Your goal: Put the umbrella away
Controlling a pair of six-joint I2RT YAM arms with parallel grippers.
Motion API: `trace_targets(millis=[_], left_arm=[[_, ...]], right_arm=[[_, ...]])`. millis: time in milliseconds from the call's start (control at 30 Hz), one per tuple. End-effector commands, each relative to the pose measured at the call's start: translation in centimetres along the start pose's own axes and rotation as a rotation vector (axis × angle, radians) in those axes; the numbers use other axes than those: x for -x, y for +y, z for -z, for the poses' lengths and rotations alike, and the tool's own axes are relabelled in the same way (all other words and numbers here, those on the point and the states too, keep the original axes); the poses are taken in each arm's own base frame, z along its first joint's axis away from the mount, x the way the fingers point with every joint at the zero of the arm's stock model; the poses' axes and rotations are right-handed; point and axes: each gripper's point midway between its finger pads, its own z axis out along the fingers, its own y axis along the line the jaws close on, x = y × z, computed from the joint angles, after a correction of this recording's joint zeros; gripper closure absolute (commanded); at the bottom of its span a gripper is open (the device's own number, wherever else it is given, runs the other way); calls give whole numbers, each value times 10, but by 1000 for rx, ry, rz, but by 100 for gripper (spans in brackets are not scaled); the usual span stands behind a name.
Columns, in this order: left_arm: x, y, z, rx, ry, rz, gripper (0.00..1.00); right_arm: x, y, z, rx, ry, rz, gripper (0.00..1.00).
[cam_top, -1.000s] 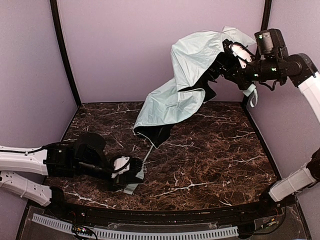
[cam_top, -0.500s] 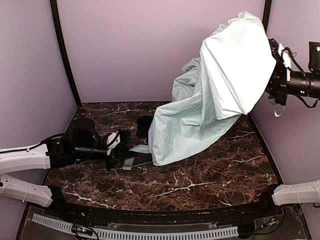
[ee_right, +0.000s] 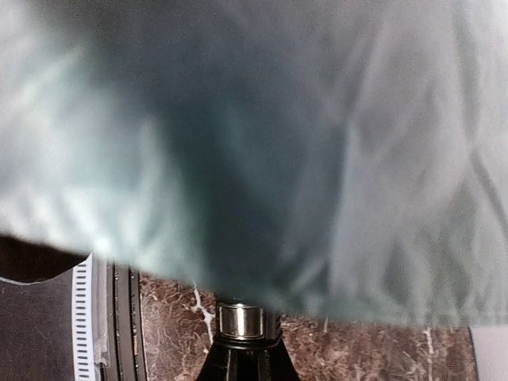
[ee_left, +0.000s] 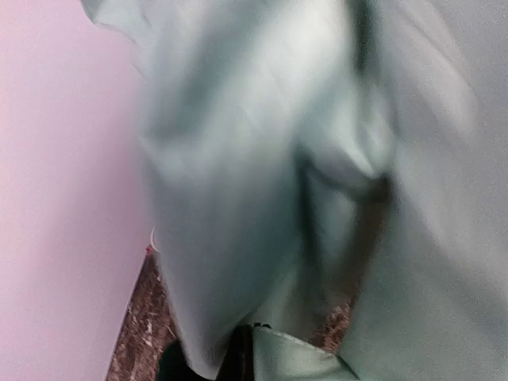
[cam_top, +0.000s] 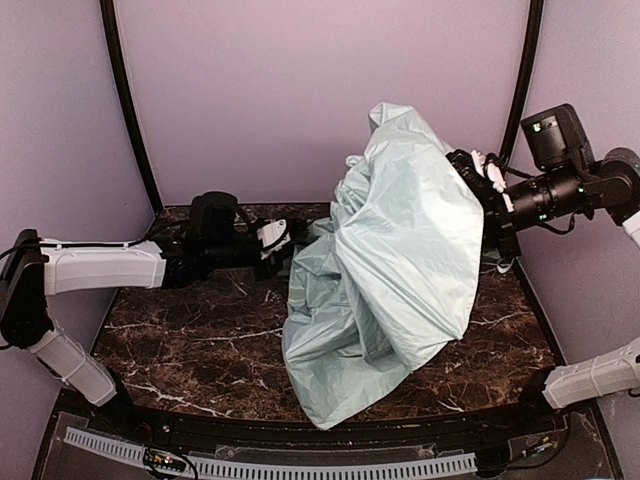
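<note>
The umbrella (cam_top: 400, 250) is a big sheet of pale mint-green fabric hanging from high at the back right down to the marble table (cam_top: 180, 350) near its front edge. My left gripper (cam_top: 285, 236) is at the fabric's left edge, low over the back of the table. In the left wrist view blurred fabric (ee_left: 238, 159) fills the frame, with a mint-green and black part (ee_left: 278, 357) at the bottom middle. My right gripper (cam_top: 482, 178) is raised at the fabric's right edge. The right wrist view shows fabric (ee_right: 254, 143) above a black shaft with a metal ring (ee_right: 240, 321). Both grippers' fingers are closed.
Purple walls close in the back and sides, with black posts at the left (cam_top: 125, 100) and right (cam_top: 520, 80). A black rail with a white cable chain (cam_top: 270, 466) runs along the table's front edge. The right arm's lower link (cam_top: 590, 375) stands at the right edge.
The left gripper has swung from the near left to the back middle of the table. The right gripper has come lower and leftward. The fabric now hangs further forward, down to the front edge.
</note>
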Motion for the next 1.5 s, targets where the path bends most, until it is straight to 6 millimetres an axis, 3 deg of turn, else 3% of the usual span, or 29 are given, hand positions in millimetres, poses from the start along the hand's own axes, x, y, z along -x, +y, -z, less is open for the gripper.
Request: trace_targets(millis=[0, 200, 300, 467, 633, 833, 967, 1067, 1167, 1233, 1467], left_arm=[[22, 36, -18, 102, -76, -181, 100], [10, 29, -52, 68, -114, -211, 100], [9, 29, -63, 60, -141, -214, 100], [14, 29, -81, 5, -165, -226, 100], [-11, 25, -110, -10, -125, -172, 100], [-23, 24, -120, 25, -141, -104, 100], [-30, 30, -123, 69, -114, -78, 100], [-47, 21, -131, 34, -61, -66, 100], [-67, 14, -142, 26, -25, -36, 100], [-74, 9, -150, 12, -23, -12, 100], [-83, 3, -170, 31, 13, 5, 98]], right_arm=[[-11, 12, -31, 121, -5, -26, 100], [-66, 28, -86, 280, 97, -172, 98], [-77, 33, -97, 326, 119, -193, 98], [-73, 34, -96, 330, 114, -182, 98], [-63, 31, -82, 291, 114, -158, 98], [-66, 26, -64, 169, 103, -114, 97], [-71, 4, -53, 2, 132, -100, 98], [-61, -9, -41, -95, 104, -67, 99], [-48, -8, -36, -81, 67, -44, 99], [-50, -5, -48, -28, 77, -49, 97], [-74, -4, -123, 168, 166, -133, 96]])
